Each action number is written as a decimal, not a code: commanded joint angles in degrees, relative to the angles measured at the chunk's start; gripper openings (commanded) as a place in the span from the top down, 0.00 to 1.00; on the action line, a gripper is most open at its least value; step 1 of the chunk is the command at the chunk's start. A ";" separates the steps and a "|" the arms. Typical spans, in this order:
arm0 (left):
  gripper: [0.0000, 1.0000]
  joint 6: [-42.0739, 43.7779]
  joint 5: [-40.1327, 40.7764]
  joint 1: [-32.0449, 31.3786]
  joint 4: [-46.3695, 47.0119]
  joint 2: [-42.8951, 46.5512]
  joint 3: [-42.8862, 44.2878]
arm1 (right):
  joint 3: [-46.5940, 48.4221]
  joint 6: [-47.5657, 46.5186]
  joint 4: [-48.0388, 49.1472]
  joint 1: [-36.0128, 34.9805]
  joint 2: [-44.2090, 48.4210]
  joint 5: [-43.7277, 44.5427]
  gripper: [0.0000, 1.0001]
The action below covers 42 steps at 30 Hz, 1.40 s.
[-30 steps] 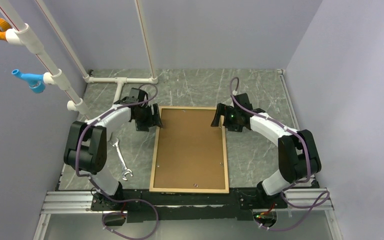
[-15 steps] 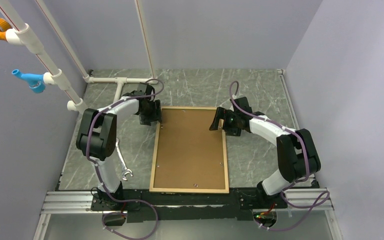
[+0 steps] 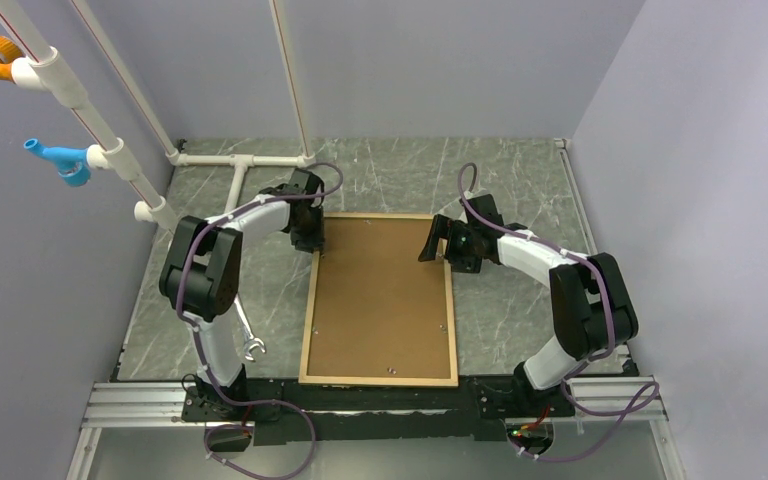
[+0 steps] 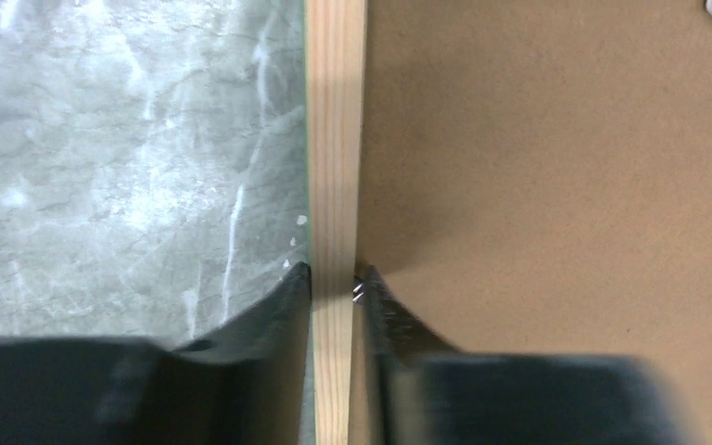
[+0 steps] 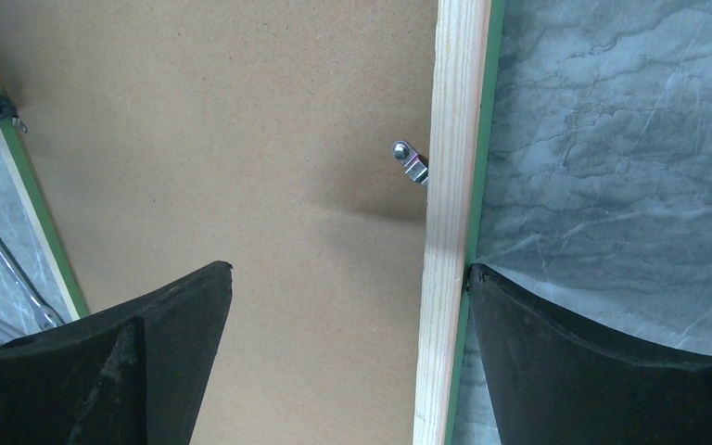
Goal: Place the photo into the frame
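Fingers [image 4: 278, 320] of the left gripper [image 4: 334, 289] are clamping the frame [image 4: 336, 139]; the right gripper [image 5: 349, 270] is gaping astride it (marbled table [image 4: 130, 167] beneath, lilac walls [image 3: 460, 60] around), backing board [image 4: 556, 185] hiding whatever's underneath.

One light tan wooden rectangular frame [image 3: 306, 330]; one plain brown backing board [image 3: 380, 300]; one silver metal wrench [image 3: 240, 318]; one black left claw [image 4: 334, 274]; one black right claw [image 5: 349, 271].

Grey marbled table [image 3: 390, 180], frame [image 3: 380, 381] lying flat, wrench [image 3: 243, 325] beside it, white pipes [image 3: 235, 160]
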State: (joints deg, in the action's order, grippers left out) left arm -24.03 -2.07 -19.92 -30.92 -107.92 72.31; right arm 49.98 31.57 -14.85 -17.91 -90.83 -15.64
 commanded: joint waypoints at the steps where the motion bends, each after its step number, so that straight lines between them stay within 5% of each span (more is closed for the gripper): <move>1: 0.86 2.23 3.93 0.15 -0.88 -2.28 0.64 | 0.61 0.55 2.81 0.08 -0.63 -2.58 0.01; 3: 1.00 2.55 3.93 0.16 -1.03 -2.26 0.57 | 0.89 0.51 2.81 0.07 -0.84 -2.73 0.01; 13: 1.00 1.94 -3.82 0.29 1.01 2.00 -0.41 | 0.44 0.09 1.74 0.07 0.78 -2.03 0.01; 14: 0.94 1.52 -5.31 0.43 1.12 3.01 -0.32 | 0.30 0.01 1.62 0.08 1.20 -1.96 0.01; 17: 0.53 -0.25 -10.47 1.50 2.25 6.31 -0.42 | -0.71 -0.11 1.84 0.10 2.87 -1.89 0.00; 22: 0.36 -1.60 -13.29 2.30 1.53 10.71 -0.30 | -2.21 -0.36 0.54 0.06 5.62 -1.34 0.00; 33: 0.42 -2.36 -6.84 0.62 -1.51 18.56 -13.30 | -7.13 -0.60 -3.41 -0.19 9.87 0.28 0.00; 38: 0.53 -1.90 -6.27 -1.57 -1.22 17.73 -17.16 | -8.88 -0.71 -4.84 -0.19 11.35 0.58 0.00; 42: 0.74 -2.30 -8.33 -2.52 1.05 15.91 -19.04 | -10.17 -0.16 -5.59 -0.18 13.72 0.95 0.00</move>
State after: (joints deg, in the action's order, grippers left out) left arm -26.04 -8.84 -21.54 -32.25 -91.44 54.43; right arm 40.64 31.46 -19.05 -17.93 -80.51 -15.64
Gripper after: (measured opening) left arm 0.348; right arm 0.993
